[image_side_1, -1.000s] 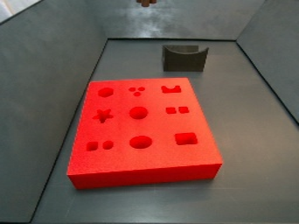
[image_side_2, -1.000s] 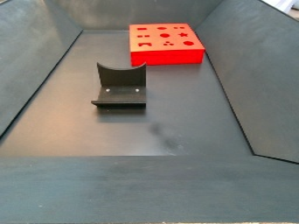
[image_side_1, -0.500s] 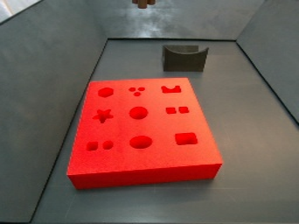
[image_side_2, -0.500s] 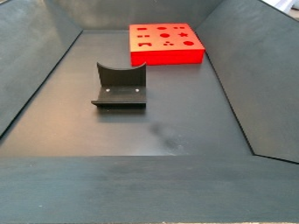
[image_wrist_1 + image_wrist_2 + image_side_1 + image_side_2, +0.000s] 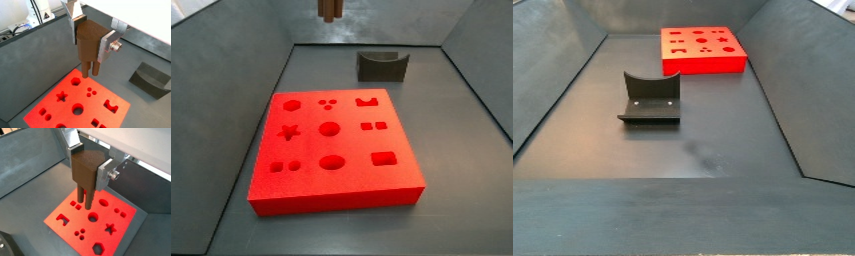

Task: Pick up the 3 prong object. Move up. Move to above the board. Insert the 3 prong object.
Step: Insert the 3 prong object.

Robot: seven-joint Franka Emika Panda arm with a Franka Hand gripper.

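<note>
One end effector (image 5: pixel 92 36) is showing in both wrist views, its two silver finger plates (image 5: pixel 105 172) clamped on one 3 prong object (image 5: pixel 87 44). The brown body is sitting between the plates, and its prongs are pointing downward below the fingertips. In a wrist view (image 5: pixel 88 170) two of the prongs are clearly separable; the third cannot be told apart.

One board (image 5: pixel 53 107) is lying flat on the counter (image 5: pixel 458 150) directly below the end effector, with clear air between the prong tips and the red surface. A cluster of three small dots, a star, circles and square cutouts are showing on the board's top face in both wrist views (image 5: pixel 123 220).

In a side view, only the lower end of the 3 prong object (image 5: pixel 329 10) is entering the frame at the top edge, above the far end of the board (image 5: pixel 331 195).

One fixture (image 5: pixel 382 65) is standing on the counter beyond the board, well apart from the end effector. In a side view (image 5: pixel 649 98) it is near the camera, with the board (image 5: pixel 702 62) behind it.
</note>
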